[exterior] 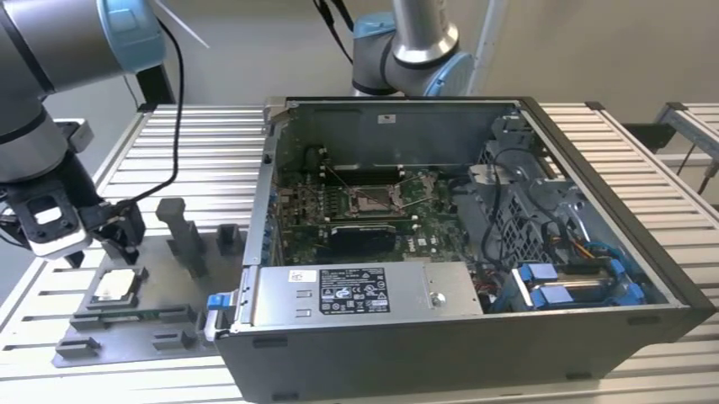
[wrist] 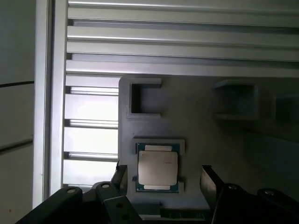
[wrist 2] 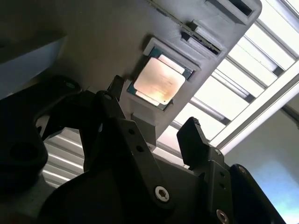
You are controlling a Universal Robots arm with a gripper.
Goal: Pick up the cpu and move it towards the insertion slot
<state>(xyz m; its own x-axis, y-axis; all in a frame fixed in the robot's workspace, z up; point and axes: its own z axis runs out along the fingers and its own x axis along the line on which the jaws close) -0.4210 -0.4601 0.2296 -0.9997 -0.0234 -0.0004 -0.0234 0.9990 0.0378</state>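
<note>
- Open computer case (exterior: 472, 210) on bench (exterior: 202, 143); insertion slot (exterior: 371, 199) inside.
- Grey fixture (exterior: 146, 337) beside case.
- Gripper (wrist: 161, 179) hovers low over fixture, fingers released, empty.
- Cpu (wrist: 157, 169) seated in fixture pocket, between the fingers; pickup not yet done.

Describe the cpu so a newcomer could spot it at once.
Start at the open computer case; at the exterior view's left of it lies a grey fixture plate. The cpu sits in a square pocket on that plate, by the gripper. It is the one flat silvery square among grey plastic blocks.
</note>
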